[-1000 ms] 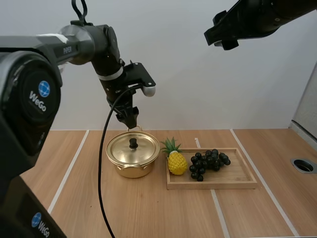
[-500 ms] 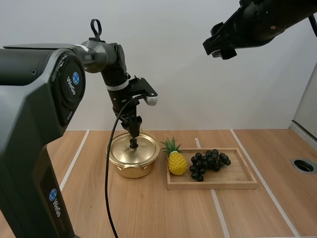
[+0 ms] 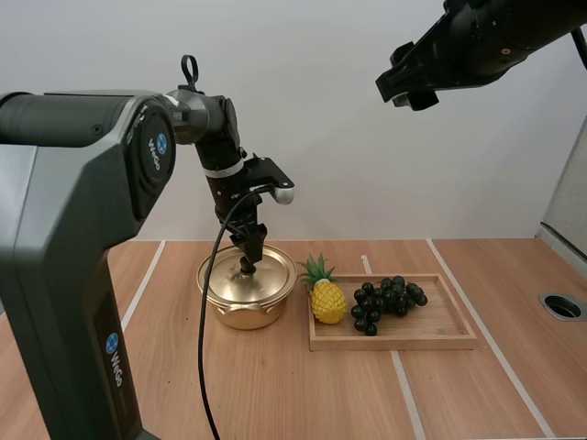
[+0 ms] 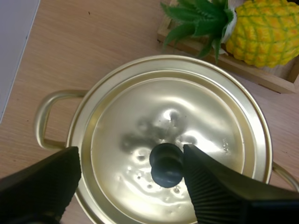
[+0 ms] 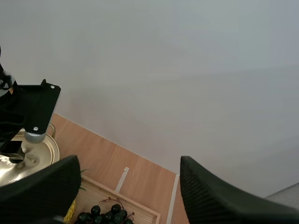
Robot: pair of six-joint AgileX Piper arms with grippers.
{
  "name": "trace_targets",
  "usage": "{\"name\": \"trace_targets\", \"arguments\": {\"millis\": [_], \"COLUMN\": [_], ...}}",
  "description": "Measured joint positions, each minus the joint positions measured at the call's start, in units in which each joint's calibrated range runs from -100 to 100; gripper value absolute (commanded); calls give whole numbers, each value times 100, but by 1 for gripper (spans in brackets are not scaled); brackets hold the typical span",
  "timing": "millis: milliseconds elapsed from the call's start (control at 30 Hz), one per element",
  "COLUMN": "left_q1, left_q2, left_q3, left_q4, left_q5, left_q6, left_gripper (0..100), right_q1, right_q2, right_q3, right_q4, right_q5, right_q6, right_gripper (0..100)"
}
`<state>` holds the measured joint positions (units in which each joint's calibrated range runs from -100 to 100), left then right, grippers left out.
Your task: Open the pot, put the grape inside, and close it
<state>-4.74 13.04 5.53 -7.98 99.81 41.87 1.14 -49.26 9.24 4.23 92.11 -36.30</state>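
Standing on the wooden table [image 3: 275,394], the pot [image 3: 240,310] is a shiny gold-coloured one with a looped handle at each side. Its lid [image 4: 196,107] is on, seated inside the rim, and is of the same polished gold, with a small round black knob [image 4: 166,164] at its centre. The pot is just beside the left end of a shallow wooden tray [image 3: 436,327].

The grapes [image 3: 387,301] are a bunch of small, round, glossy black berries lying on its side near the middle of the tray. A yellow toy pineapple [image 3: 327,299] with a green leafy crown lies on its side at the tray's left end, between the pot and the grapes.

By count there is one pot, one lid, one bunch of grapes, one pineapple and one tray.

The left gripper [image 3: 249,260] points down right over the centre of the lid. In the left wrist view its fingers [image 4: 219,186] stand apart with the ribbed inner faces turned to each other and the knob between them; the knob sits close against one finger, with a clear gap to the other, so the claw is spread and grips nothing.

The right gripper [image 3: 409,79] hangs high above the table, well apart from the tray and pot. In its own wrist view its two fingers are also spread wide, with nothing between them
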Motion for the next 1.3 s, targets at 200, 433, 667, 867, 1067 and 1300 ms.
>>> {"name": "trace_targets", "arguments": {"millis": [200, 433, 667, 867, 1067, 1300], "left_q1": [0, 0, 0, 0, -18, -18], "left_q2": [49, 464, 482, 482, 441, 18], "left_q3": [-7, -23, -23, -23, -23, -23], "left_q4": [-10, -32, -46, -91, -187, -120], "left_q5": [0, 16, 19, 19, 19, 19], "left_q6": [-12, -116, -251, -455, -559, -600], "left_gripper": [100, 100, 100, 12, 0, 0], "right_q1": [0, 0, 0, 0, 0, 0], "right_q2": [0, 37, 50, 50, 50, 50], "right_q3": [0, 0, 0, 0, 0, 0], "right_q4": [9, 107, 107, 107, 107, 107], "right_q5": [0, 0, 0, 0, 0, 0], "right_q6": [0, 0, 0, 0, 0, -10], "right_gripper": [100, 100, 100, 100, 100, 100]}}
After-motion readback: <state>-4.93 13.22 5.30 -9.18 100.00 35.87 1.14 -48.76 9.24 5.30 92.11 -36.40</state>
